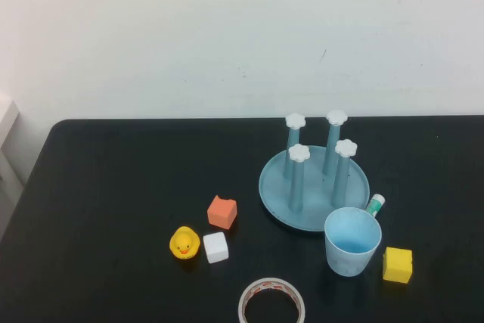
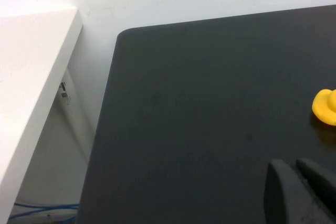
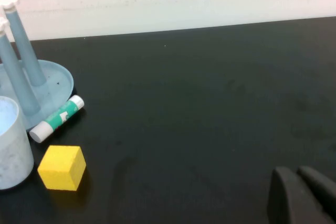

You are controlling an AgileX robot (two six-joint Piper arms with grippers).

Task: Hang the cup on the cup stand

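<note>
Standing mouth-up on your matte black table (image 1: 113,187), the translucent, tapered cup (image 1: 352,241) is sitting just beside the cup stand's (image 1: 277,187) round dish, near its front edge. Four smooth posts with flower-shaped white caps are rising from that dish. A yellow cube (image 1: 398,265) is resting beside the cup. Your left gripper (image 2: 299,190) is hovering over bare tabletop near a glossy duck (image 2: 325,107), fingers pressed together; your right gripper (image 3: 302,195) is doing likewise, well apart from the cube.

Both grippers sat low at the table's near edge, fingers together: left gripper (image 2: 300,192) faced bare tabletop, only a duck (image 2: 325,107) beyond; ahead of right gripper (image 3: 302,195), open tabletop reached a yellow cube (image 3: 62,167), glue stick (image 3: 56,118) and cup (image 3: 13,148).
</note>
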